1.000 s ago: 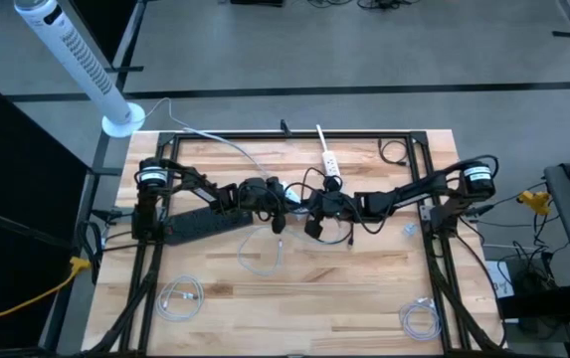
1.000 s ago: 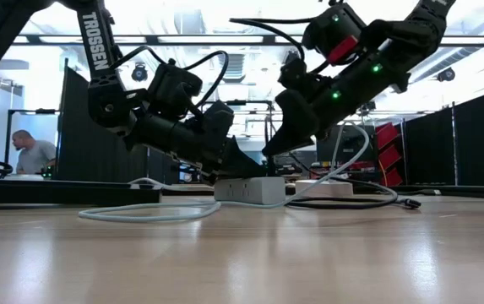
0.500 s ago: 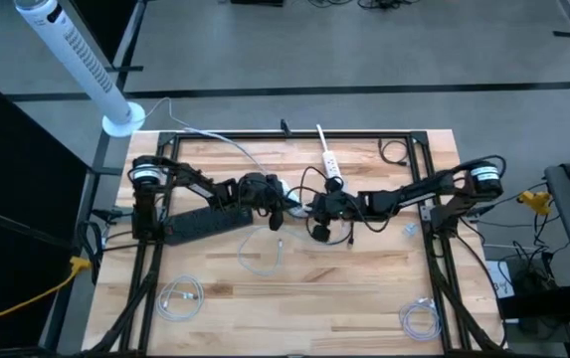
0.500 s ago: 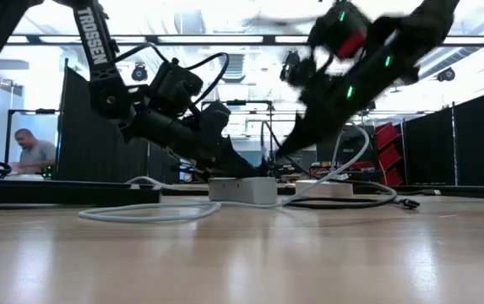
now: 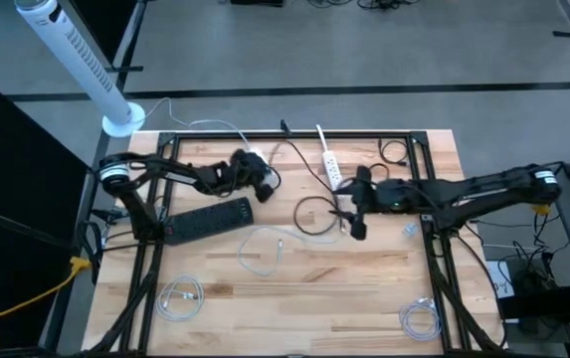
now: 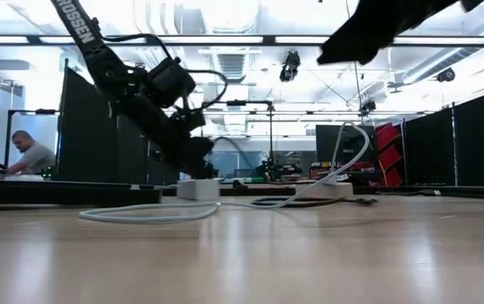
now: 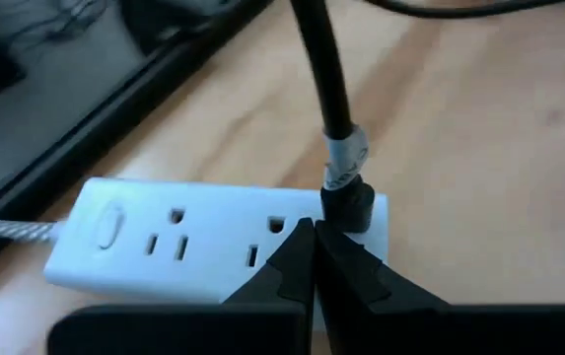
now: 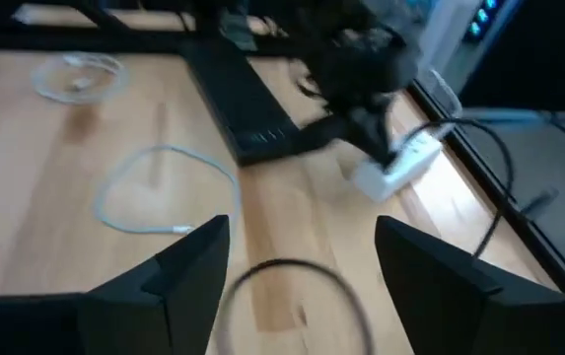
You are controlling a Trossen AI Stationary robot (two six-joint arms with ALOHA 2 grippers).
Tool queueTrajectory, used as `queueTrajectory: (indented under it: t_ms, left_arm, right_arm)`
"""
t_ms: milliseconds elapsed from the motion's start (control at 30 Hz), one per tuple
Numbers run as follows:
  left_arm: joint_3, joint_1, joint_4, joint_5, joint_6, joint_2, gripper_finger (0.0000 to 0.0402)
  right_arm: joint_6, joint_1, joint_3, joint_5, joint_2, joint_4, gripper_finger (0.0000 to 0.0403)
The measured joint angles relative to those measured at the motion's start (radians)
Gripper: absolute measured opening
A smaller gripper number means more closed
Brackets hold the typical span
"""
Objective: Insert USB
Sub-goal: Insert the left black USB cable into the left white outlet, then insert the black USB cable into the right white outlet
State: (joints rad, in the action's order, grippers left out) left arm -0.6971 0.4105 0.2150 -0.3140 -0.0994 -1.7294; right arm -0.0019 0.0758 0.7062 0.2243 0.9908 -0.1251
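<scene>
Pale wooden planks of the bench (image 5: 294, 288) carry loose coils near the front: a clear cable (image 5: 180, 298) at the front left and another coil (image 5: 421, 318) at the front right, both well apart from the work. Farther in lies a white cable loop (image 5: 265, 254), and beyond it a black keyboard (image 5: 208, 219) on the left side.

Near the middle, the right gripper (image 5: 354, 214) hangs raised above the bench, over a black cable loop (image 5: 311, 214). Its own wrist view shows the two fingers (image 8: 193, 271) spread wide with nothing between them; the low view catches only a dark shape at the top of the picture.

Farther back on the left, the left gripper (image 5: 261, 179) is down at the white power strip (image 7: 213, 247). Only the left wrist view shows the detail: its fingers (image 7: 297, 266) are pressed together, their tips touching the strip's face just below the black USB plug (image 7: 346, 207), which sits at the strip's end. The plug's black cable (image 7: 321, 79) rises away from the strip, with a pale band just above the plug. The strip's long axis runs across that picture; its outlets face the camera.

At the back, a second white power strip (image 5: 330, 164) lies lengthwise front to back. Beyond the bench, the low view alone shows a person (image 6: 30, 156) seated at left.
</scene>
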Motion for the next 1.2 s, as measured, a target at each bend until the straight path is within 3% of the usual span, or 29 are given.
queueTrajectory:
  t_ms: [133, 400, 567, 800, 967, 1200]
  left_arm:
    - [-0.001, 0.053, -0.073, 0.001, -0.03, 0.032, 0.0]
    - [-0.003, 0.154, -0.303, -0.147, -0.218, 0.095, 0.0]
    - [-0.003, 0.168, -0.367, -0.157, -0.32, 0.12, 0.0]
    - [0.005, 0.167, -0.867, -0.25, -0.442, 0.249, 0.0]
    - [0.016, 0.15, -0.971, -0.18, -0.466, 0.387, 0.0]
    - [0.011, 0.132, -0.981, -0.198, -0.434, 0.491, 0.0]
  right_arm:
    - [0.01, 0.007, -0.017, 0.004, -0.026, -0.041, 0.0228]
    - [0.096, 0.012, -0.072, 0.006, -0.025, -0.138, 0.0203]
    - [0.097, 0.011, -0.104, 0.011, -0.024, -0.133, 0.0195]
    - [0.098, 0.012, -0.125, 0.01, -0.023, -0.134, 0.0194]
    - [0.087, 0.011, -0.128, 0.011, -0.026, -0.132, 0.0195]
    - [0.081, 0.011, -0.128, 0.011, -0.028, -0.123, 0.0195]
